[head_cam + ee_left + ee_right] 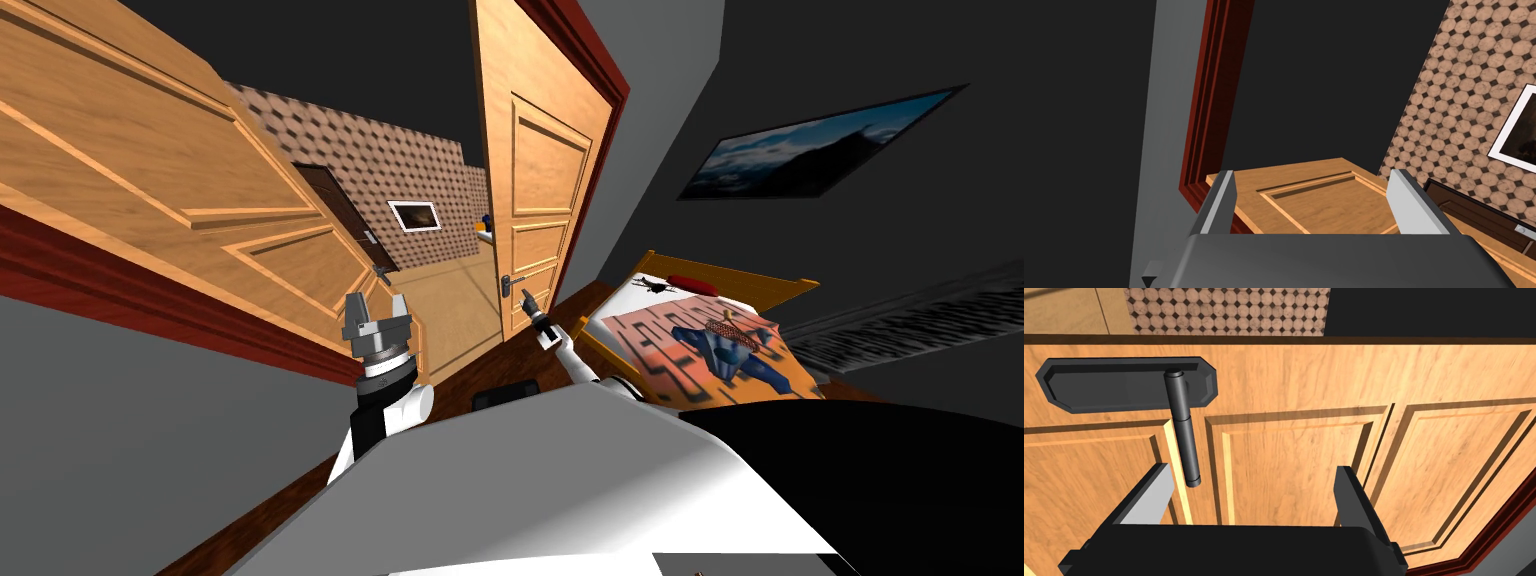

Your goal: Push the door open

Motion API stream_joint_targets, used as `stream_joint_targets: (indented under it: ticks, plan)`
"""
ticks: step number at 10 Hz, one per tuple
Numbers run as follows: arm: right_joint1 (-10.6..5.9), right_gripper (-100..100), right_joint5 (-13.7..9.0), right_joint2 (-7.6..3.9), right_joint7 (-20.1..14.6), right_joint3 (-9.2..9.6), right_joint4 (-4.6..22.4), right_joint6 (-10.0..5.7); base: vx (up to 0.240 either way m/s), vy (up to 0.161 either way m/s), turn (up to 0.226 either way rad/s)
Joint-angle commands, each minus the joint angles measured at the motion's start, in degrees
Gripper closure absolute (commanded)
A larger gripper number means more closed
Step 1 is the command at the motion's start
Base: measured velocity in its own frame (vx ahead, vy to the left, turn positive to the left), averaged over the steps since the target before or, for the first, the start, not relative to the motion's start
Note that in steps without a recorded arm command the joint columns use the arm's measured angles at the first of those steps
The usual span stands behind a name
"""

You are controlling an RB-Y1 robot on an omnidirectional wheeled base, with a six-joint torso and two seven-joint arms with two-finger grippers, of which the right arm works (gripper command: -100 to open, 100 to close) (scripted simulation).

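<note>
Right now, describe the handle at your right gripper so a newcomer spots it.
Left of the bed stands a wooden door leaf. Near its edge a dark backplate carries a dark lever handle. Unlike the other leaf's handle, it sits just ahead of my open right gripper.

The right gripper (pixel 1253 472) faces a wooden panelled door (pixel 1304 453), with its two fingers standing wide apart. A dark lever handle (pixel 1183 433) reaches from its dark plate (pixel 1099 385) toward the gripper, and its free end is just beside one finger. Well apart from the handle, a red-brown frame (pixel 1494 538) borders the door. Beyond the door's edge near the handle's plate are a tiled wall (pixel 1224 310) and a black area (pixel 1429 310).
</note>
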Motion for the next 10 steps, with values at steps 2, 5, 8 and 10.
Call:
stream_joint_targets:
  ticks: [2,5,8,10]
  plan:
    - [-2.63,-100,0.6,-0.42,-1.1,0.17,4.1,-0.10,0.037,-0.052,0.036]
    - [-4.19,-100,1.0,-0.72,-1.9,0.32,7.7,-0.08,0.030,-0.049,0.029]
    - [-8.35,-100,2.0,-1.50,-3.9,0.72,13.9,-0.02,0.056,-0.081,0.047]
    - [-9.50,-100,2.3,-1.72,-4.4,0.83,16.2,0.00,0.033,-0.066,0.020]
